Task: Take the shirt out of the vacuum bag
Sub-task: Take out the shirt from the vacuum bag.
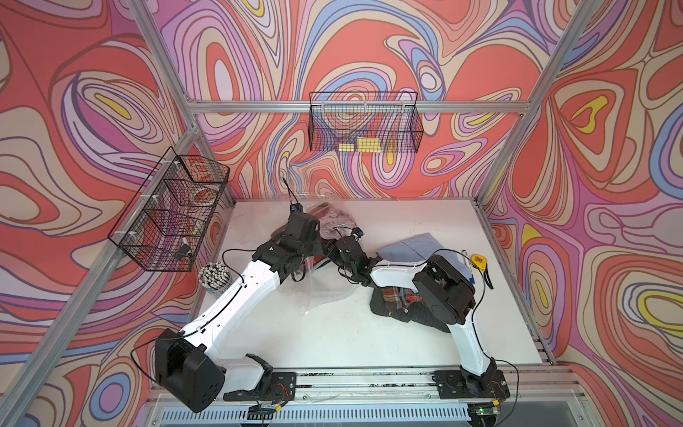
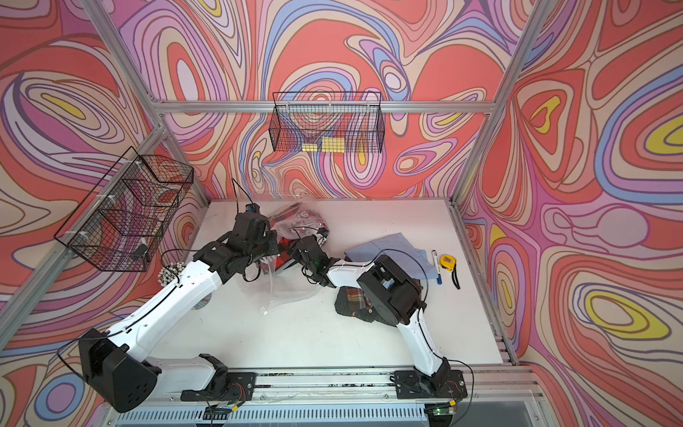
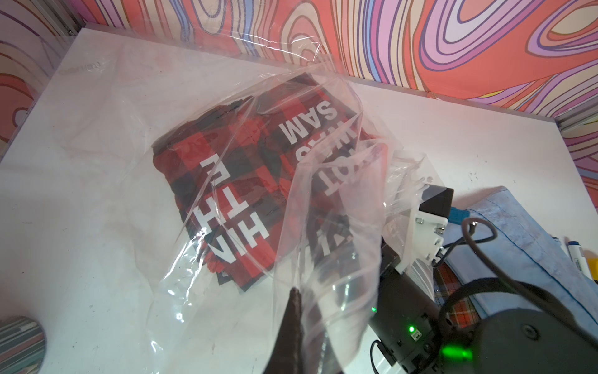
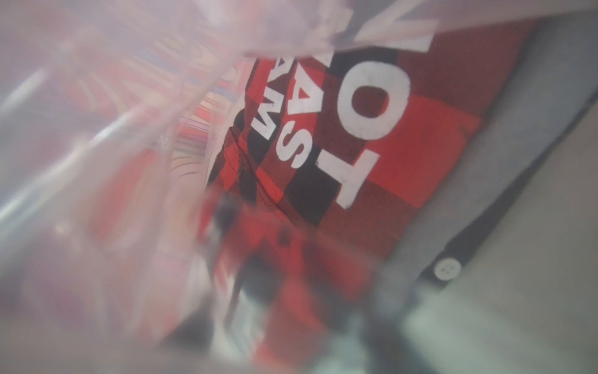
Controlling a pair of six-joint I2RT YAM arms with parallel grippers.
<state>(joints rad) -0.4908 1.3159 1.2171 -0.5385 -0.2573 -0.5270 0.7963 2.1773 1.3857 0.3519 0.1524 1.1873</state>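
Note:
The vacuum bag (image 3: pixel 326 181) is clear crinkly plastic lying across the middle back of the white table, seen in both top views (image 1: pixel 325 292) (image 2: pixel 281 292). Inside it lies the shirt (image 3: pixel 226 162), folded, in red and black checks with big white letters. My left gripper (image 3: pixel 293 293) is shut on a fold of the bag's plastic and holds it raised. My right gripper (image 1: pixel 330 244) reaches into the bag's mouth toward the shirt (image 4: pixel 404 155). Blurred plastic fills the right wrist view and hides its jaws.
A blue cloth (image 1: pixel 410 247) and a heap of plaid and dark clothes (image 1: pixel 391 299) lie under the right arm. A cup of sticks (image 1: pixel 216 277) stands at the left. A yellow tape measure (image 1: pixel 479 261) and a marker (image 2: pixel 437 266) lie at the right. Wire baskets (image 1: pixel 173 214) (image 1: pixel 364 125) hang on the walls.

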